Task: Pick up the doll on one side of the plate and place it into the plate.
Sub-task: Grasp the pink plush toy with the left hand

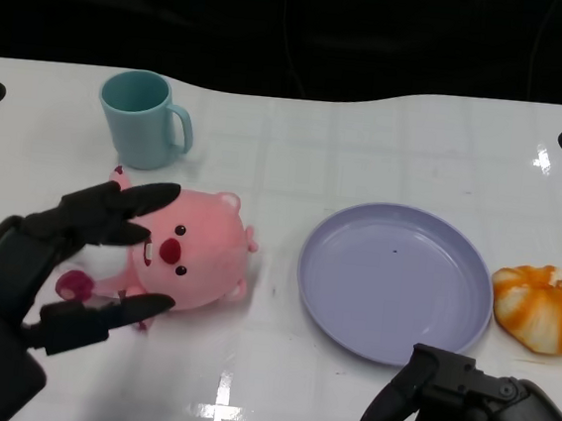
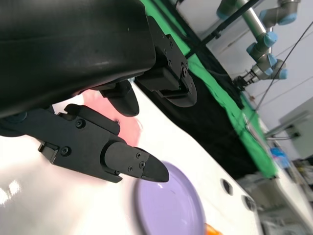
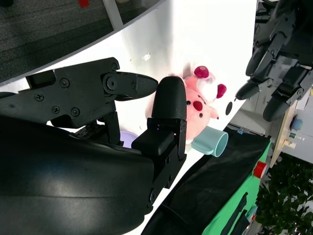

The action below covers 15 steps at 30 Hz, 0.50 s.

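Left of the purple plate [image 1: 394,281], white table [image 1: 367,149] showing between, the pink doll [image 1: 192,252] lies below the spread, unclosed left hand [image 1: 66,269]. The plate holds nothing; the right hand [image 1: 451,411] curls empty by its near rim.

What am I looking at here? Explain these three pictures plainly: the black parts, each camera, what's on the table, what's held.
The black parts are a humanoid robot's two hands. The head view looks down from the robot: its left hand has spread fingers above a pink doll without clearly gripping it; its right hand is curled, holding nothing. On the white table lie an empty purple plate, a teal mug and an orange-and-white toy. The other two pictures come from cameras at each wrist, so they look tilted.
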{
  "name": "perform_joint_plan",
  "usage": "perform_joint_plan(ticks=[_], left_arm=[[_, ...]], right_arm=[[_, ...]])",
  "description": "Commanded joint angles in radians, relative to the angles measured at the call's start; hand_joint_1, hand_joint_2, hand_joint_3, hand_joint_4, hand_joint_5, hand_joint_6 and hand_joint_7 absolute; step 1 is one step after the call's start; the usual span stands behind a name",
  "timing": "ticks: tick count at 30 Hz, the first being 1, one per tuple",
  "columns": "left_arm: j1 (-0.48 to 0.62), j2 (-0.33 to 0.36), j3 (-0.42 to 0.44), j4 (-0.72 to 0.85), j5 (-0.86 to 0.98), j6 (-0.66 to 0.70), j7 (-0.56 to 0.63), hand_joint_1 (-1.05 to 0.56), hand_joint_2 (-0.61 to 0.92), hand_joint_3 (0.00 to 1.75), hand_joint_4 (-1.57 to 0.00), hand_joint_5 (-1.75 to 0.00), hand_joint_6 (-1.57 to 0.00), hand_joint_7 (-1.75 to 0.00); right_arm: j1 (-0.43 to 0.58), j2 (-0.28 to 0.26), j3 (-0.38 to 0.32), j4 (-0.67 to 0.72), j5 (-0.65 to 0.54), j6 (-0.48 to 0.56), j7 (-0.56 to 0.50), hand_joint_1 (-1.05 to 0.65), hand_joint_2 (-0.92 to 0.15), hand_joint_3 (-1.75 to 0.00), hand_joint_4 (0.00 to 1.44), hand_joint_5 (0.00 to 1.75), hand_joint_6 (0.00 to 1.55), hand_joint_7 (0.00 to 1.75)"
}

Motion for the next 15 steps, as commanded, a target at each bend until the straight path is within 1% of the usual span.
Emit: perform_joint_plan(ticks=[1, 4, 9, 11, 15], left_arm=[[-0.038, 0.047, -0.001, 0.026, 0.093, -0.015, 0.02, -0.5, 0.92, 0.02, -0.16, -0.78, -0.45, -0.07], [-0.059, 0.08, -0.007, 0.021, 0.162, 0.008, 0.002, -0.5, 0.92, 0.01, -0.11, -0.76, -0.41, -0.05], [-0.121, 0.197, -0.03, 0.049, 0.294, 0.028, -0.065, -0.55, 0.92, 0.04, -0.01, -0.7, -0.36, -0.01], [-0.142, 0.225, -0.042, 0.058, 0.328, 0.048, -0.091, -0.57, 0.92, 0.03, 0.0, -0.65, -0.35, -0.01], [-0.193, 0.271, -0.081, 0.111, 0.417, 0.04, -0.102, -0.59, 0.9, 0.01, -0.01, -0.6, -0.35, 0.0]], right_arm=[[0.003, -0.001, -0.006, -0.013, 0.004, 0.005, -0.004, -0.25, -0.92, -0.34, 0.66, 1.58, 0.59, 1.3], [0.004, 0.001, -0.007, -0.009, 0.009, 0.003, -0.005, -0.25, -0.92, -0.34, 0.66, 1.59, 0.59, 1.3], [0.003, -0.002, -0.004, -0.013, 0.003, 0.007, -0.006, -0.25, -0.92, -0.35, 0.65, 1.59, 0.59, 1.3], [0.0, 0.0, -0.002, -0.013, 0.004, 0.012, -0.006, -0.26, -0.92, -0.35, 0.65, 1.59, 0.59, 1.3], [-0.003, 0.002, 0.006, -0.014, -0.001, 0.017, -0.009, -0.25, -0.92, -0.35, 0.65, 1.59, 0.59, 1.3]])
